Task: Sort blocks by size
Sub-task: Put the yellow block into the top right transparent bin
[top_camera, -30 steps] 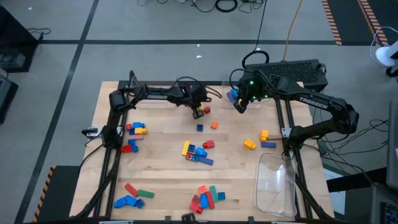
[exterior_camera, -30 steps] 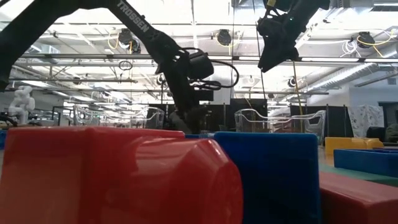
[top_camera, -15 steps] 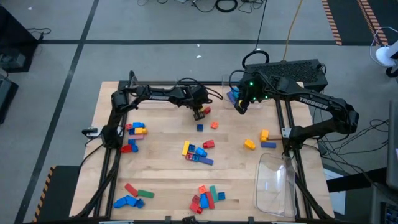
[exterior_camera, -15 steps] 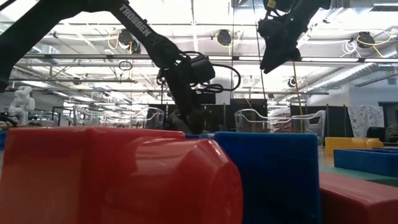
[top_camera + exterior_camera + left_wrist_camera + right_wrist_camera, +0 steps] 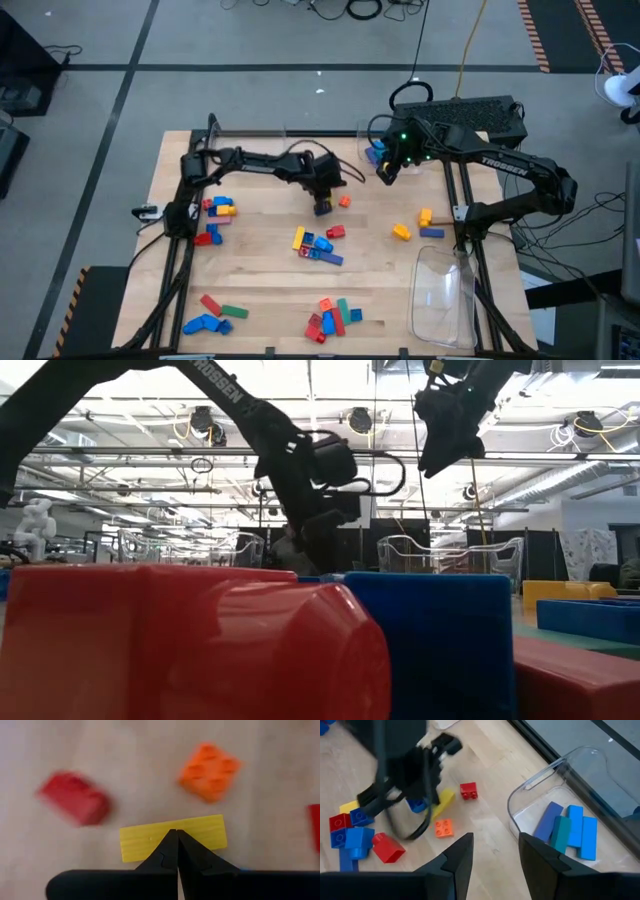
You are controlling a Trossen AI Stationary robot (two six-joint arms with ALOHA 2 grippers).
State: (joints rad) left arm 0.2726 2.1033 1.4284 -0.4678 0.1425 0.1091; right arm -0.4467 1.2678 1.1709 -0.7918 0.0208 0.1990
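Left gripper (image 5: 177,837), fingers pressed together on the yellow bar (image 5: 172,836) at table centre, should lift straight; right gripper (image 5: 495,851), half-spread and empty, hovers at two o'clock over the tray (image 5: 600,775)

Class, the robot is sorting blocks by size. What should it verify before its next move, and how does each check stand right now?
1. Left gripper shut: ok.
2. Yellow bar truly gripped: cannot tell; the fingertips meet in front of it.
3. Right gripper open and empty: ok.
4. Clear tray within the right gripper's view: ok; blue bars lie in it.
5. Table sorted: not ok; orange block and red block lie loose.
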